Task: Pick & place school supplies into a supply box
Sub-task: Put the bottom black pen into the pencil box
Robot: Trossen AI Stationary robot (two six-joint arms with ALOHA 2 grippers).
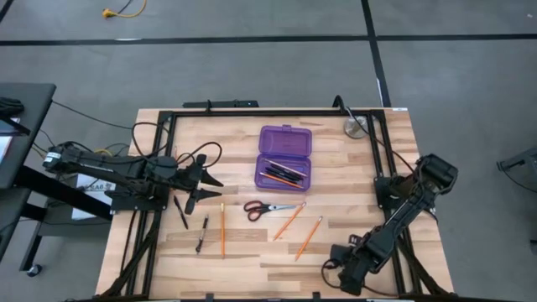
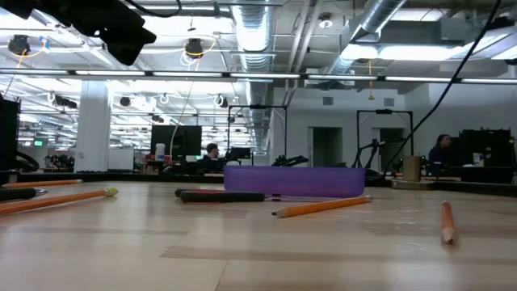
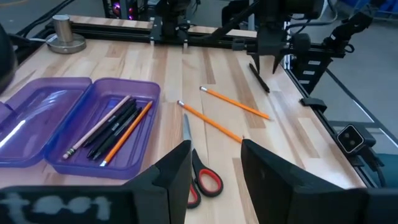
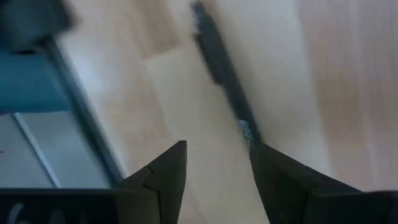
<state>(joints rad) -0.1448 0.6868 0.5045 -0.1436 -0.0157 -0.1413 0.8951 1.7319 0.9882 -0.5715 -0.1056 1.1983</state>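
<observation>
The purple supply box (image 1: 284, 158) lies open in the table's middle, its tray (image 3: 106, 127) holding black pens and pencils. The scissors (image 1: 268, 208) lie flat just near of it. Three orange pencils (image 1: 222, 228) (image 1: 288, 221) (image 1: 308, 237) and three black pens (image 1: 180, 212) (image 1: 202, 233) lie loose on the wood. My left gripper (image 1: 214, 186) is open, hovering left of the box and pointing toward it. My right gripper (image 1: 331, 267) is open near the table's near-right corner, above a black pen (image 4: 221, 68) that lies just ahead of its fingers.
A round silver disc (image 1: 358, 127) sits at the far right corner. A black frame rail (image 1: 252, 113) runs around the table's edges. Bare wood lies right of the box. Beyond the table, the low view shows an office with a person (image 2: 212, 152) far off.
</observation>
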